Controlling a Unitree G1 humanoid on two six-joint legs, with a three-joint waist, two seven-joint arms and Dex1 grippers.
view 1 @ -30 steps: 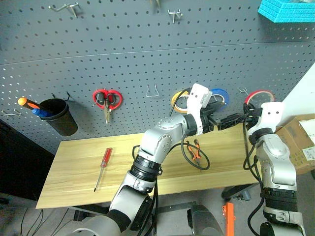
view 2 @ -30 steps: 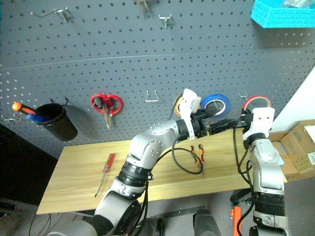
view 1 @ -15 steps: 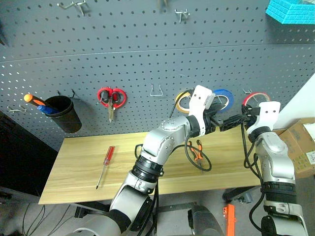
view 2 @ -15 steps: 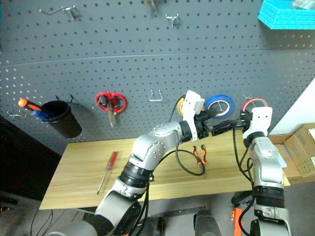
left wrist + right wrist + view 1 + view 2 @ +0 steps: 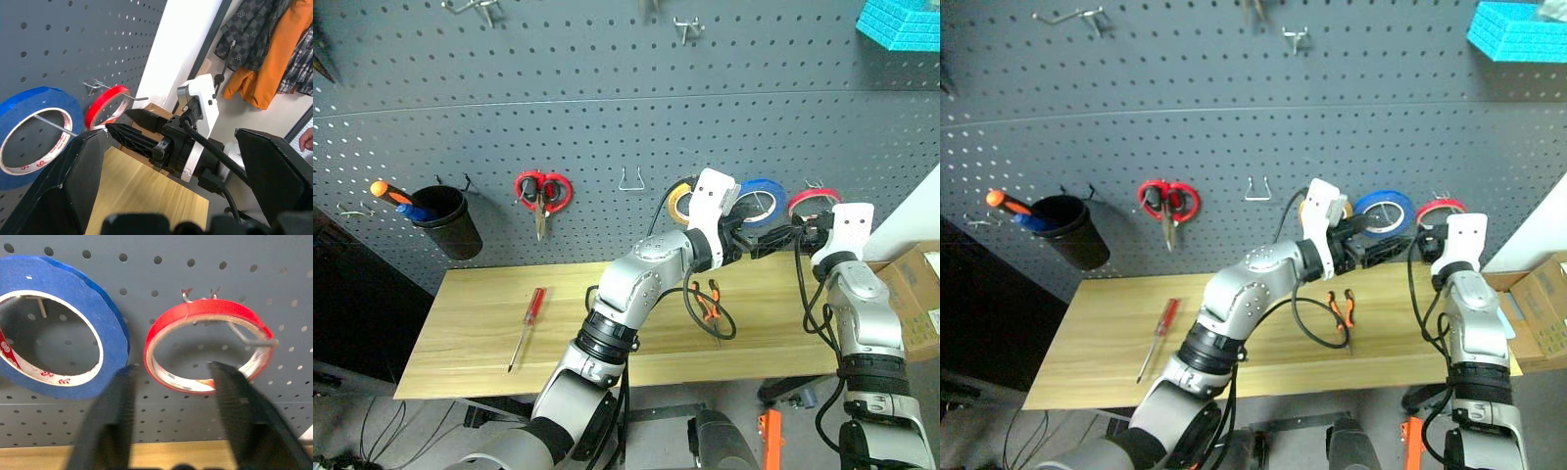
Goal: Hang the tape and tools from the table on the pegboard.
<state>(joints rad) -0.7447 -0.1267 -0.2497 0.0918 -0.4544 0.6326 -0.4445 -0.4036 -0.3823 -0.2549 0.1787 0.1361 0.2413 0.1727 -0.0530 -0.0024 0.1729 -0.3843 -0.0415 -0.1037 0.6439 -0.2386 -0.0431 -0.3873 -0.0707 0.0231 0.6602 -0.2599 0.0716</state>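
Right gripper (image 5: 171, 377) of mine stood with its fingers (image 5: 115, 401) parted and nothing between them, just below the red tape (image 5: 208, 345), which hung on a hook of the pegboard (image 5: 558, 108) beside the blue roll (image 5: 54, 328). On the table (image 5: 470, 338) lay the pliers (image 5: 705, 299) and screwdriver (image 5: 527, 323). My left gripper (image 5: 766, 243) stood wide apart, empty.

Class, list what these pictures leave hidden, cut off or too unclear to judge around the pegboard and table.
- Yellow roll, eye views: largely behind the left gripper's white housing.
- Pliers, eye views: a black cable loops across them.
- Black cup: its contents beyond two handles are hidden by its wall.
- Blue roll, right wrist view: cut off by the picture's edge.
- Right gripper, right wrist view: fingers blurred.
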